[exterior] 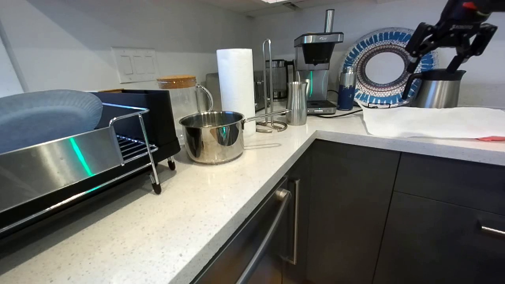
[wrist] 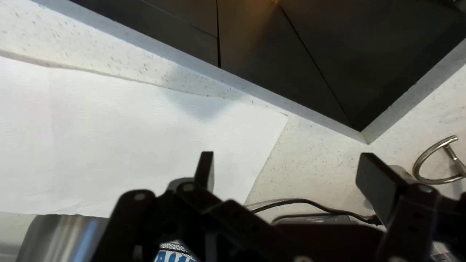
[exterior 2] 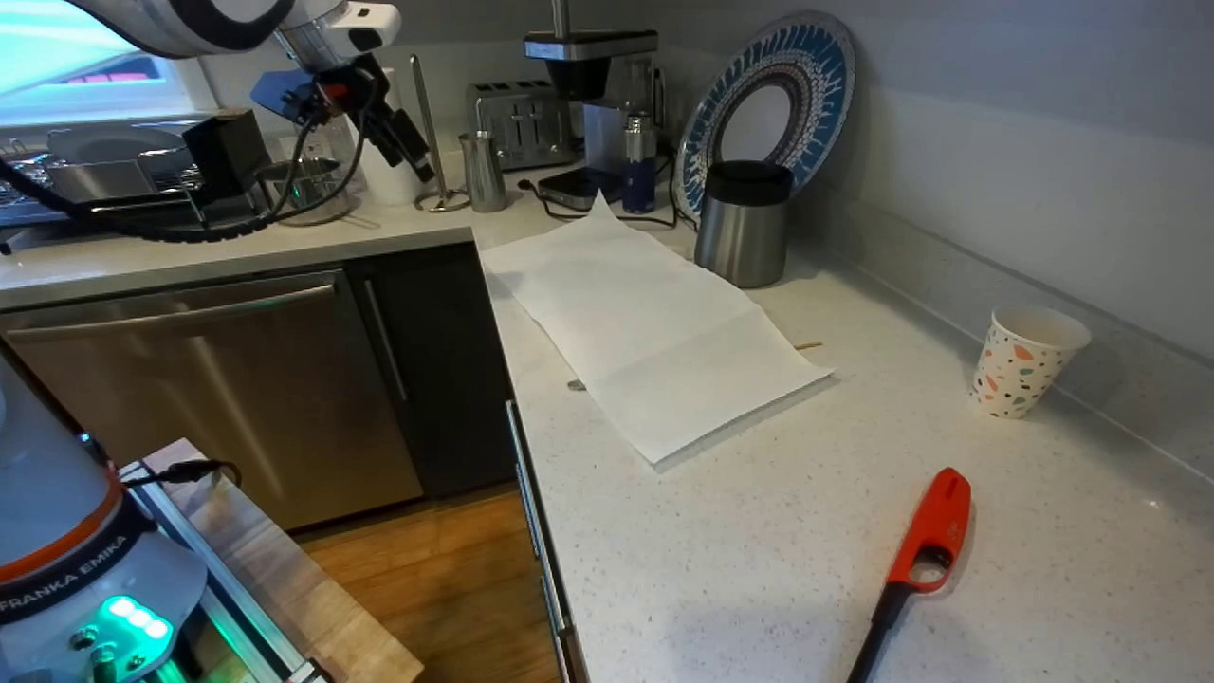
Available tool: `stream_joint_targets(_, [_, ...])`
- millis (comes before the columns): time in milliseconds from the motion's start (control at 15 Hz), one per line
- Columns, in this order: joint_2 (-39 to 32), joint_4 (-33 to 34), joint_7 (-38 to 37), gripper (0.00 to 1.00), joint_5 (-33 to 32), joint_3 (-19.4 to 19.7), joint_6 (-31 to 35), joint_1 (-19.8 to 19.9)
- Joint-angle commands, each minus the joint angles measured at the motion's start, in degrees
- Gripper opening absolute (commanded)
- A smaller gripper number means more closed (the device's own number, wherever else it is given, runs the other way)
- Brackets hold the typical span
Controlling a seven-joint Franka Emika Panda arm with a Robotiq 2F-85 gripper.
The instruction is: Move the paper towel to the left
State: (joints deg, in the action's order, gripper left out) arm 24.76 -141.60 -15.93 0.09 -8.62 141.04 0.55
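The paper towel lies as a large, loose white sheet on the counter in both exterior views [exterior: 430,123] [exterior 2: 654,332]. Its far corner is raised to a point, and a fold line crosses it. In the wrist view it fills the left side [wrist: 127,142]. A thin stick and a small grey end peek out from under its edges. My gripper is open and empty in the air above the counter, in both exterior views [exterior: 431,71] [exterior 2: 424,173]. In the wrist view, one finger overlaps the towel and the other overlaps counter beyond its edge [wrist: 287,160].
A steel jug with a black lid [exterior 2: 744,228] stands beside the towel, before a round patterned plate [exterior 2: 820,85]. Around the corner are a blue bottle [exterior: 346,90], coffee machine [exterior: 318,43], metal stand [exterior: 271,128], paper roll [exterior: 236,79] and steel pot [exterior: 213,142]. A cup [exterior 2: 1024,365] and red lighter [exterior 2: 934,522] lie nearer.
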Motion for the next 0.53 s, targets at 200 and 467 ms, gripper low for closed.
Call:
stream_joint_targets(200, [-12.5, 5.0, -18.4, 1.0, -24.6, -15.5, 11.9, 15.3])
stream_joint_targets(467, [-17.2, 9.4, -33.9, 1.0, -42.9, -23.1, 3.2, 20.7])
